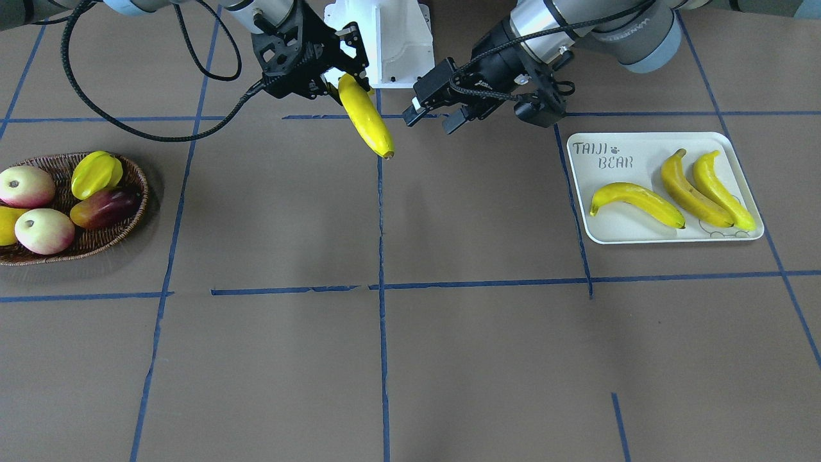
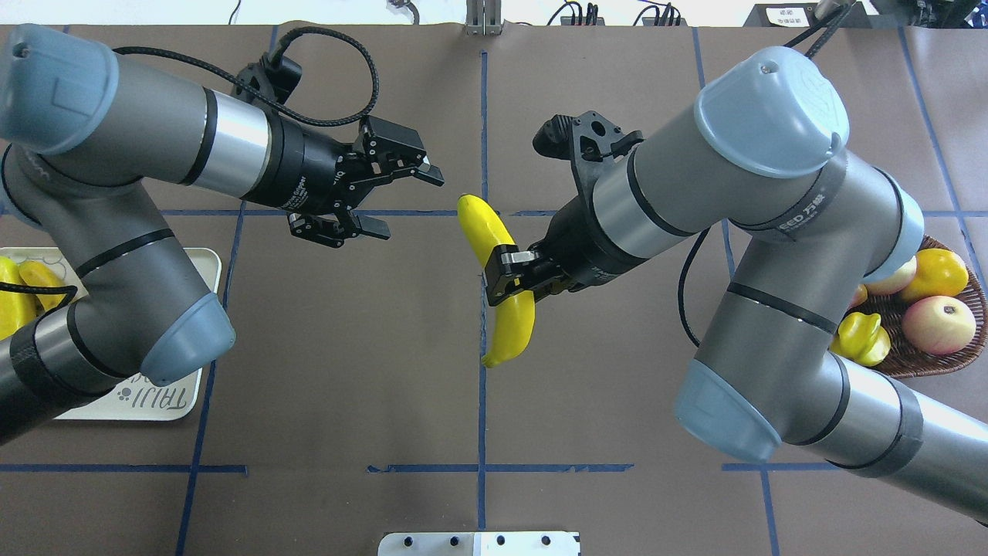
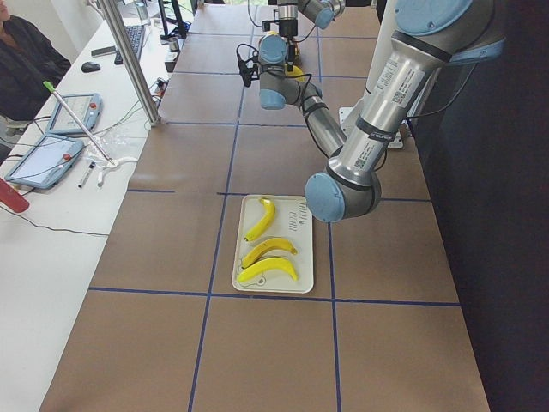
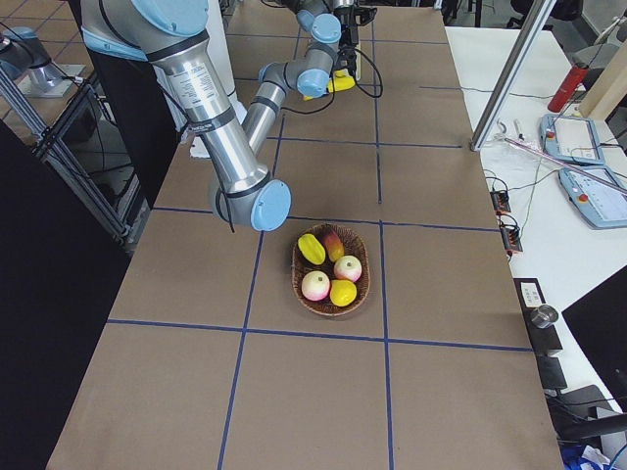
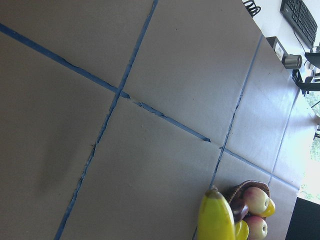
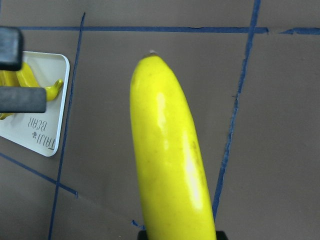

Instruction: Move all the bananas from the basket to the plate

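We've got three bright-yellow bananas (image 1: 696,196) lying side by side on the off-white plate (image 1: 622,228), a fourth banana (image 1: 365,119) tilted in mid-air, pinched by the right gripper (image 2: 505,279), well apart from the brown wicker basket (image 1: 131,168).

Grey arms (image 2: 772,255), pale-blue caps (image 2: 764,108), black cables (image 1: 160,138)

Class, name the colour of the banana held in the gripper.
Bright yellow banana; right wrist view.

Right gripper (image 2: 505,282) clenched (left gripper (image 2: 410,205) agape)
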{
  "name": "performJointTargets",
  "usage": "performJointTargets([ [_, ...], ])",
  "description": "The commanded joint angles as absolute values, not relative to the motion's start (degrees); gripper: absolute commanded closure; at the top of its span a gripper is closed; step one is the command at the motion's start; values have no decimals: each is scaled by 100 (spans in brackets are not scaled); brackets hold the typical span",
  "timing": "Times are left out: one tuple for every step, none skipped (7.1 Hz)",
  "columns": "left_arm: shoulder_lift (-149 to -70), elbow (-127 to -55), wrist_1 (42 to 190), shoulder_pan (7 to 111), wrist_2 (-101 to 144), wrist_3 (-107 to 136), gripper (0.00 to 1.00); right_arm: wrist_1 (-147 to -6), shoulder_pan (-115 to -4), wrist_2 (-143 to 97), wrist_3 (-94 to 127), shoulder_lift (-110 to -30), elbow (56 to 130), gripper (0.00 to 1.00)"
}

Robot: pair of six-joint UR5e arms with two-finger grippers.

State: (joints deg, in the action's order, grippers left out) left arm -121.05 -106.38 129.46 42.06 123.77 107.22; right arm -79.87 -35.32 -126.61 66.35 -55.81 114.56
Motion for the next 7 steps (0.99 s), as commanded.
performJointTargets([
  [-12208, -10573, 12973, 3965, 12305, 10723, 0, -7954, -3393, -12569, 6636, -5484, 11470, 99],
  [-12208, -10565, 12981, 3799, 12096, 10723, 0, -7789, -3288, -12412, 6644, -5484, 11461, 99],
  [-12243, -10564, 12981, 3710, 12042, 10723, 0, -7787, -3270, -12367, 6645, -5484, 11452, 100],
  [-12295, -10564, 12981, 3605, 12032, 10749, 0, -7778, -3252, -12366, 6636, -5484, 11443, 99],
  [-12313, -10564, 12981, 3569, 12032, 10827, 15, -7778, -3243, -12366, 6636, -5484, 11452, 99],
  [-12305, -10573, 12990, 3568, 12032, 10959, 78, -7778, -3243, -12375, 6636, -5493, 11452, 98],
  [-12279, -10573, 12990, 3577, 12041, 10969, 100, -7778, -3243, -12384, 6636, -5493, 11452, 97],
])
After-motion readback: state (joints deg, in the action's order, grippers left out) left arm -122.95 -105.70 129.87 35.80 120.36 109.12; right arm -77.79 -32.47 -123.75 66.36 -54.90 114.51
